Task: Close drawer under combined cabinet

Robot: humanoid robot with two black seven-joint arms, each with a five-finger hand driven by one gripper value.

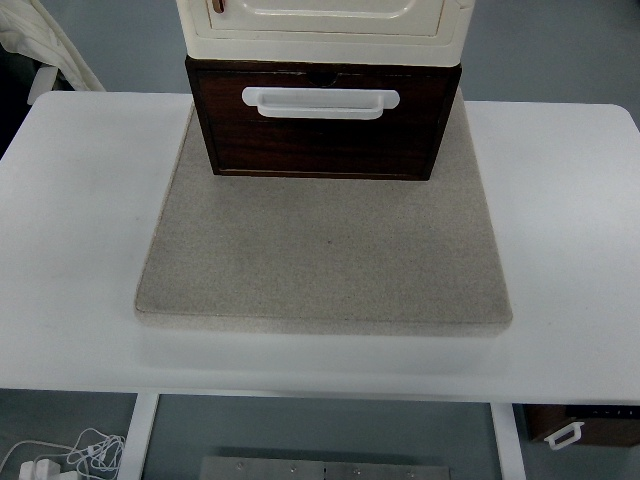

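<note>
A dark brown wooden drawer (322, 140) with a white handle (320, 102) sits under a cream cabinet (324, 25) at the top middle. The drawer front sits flush in its dark frame, closed. Both stand on a beige stone-like slab (322, 260). No robot hand or arm appears in the top view.
The slab lies on a white table (70, 250). White cloth (40, 40) hangs at the top left. Below the table's front edge are white cables (75, 455) at the left and a dark box with a white handle (585, 425) at the right.
</note>
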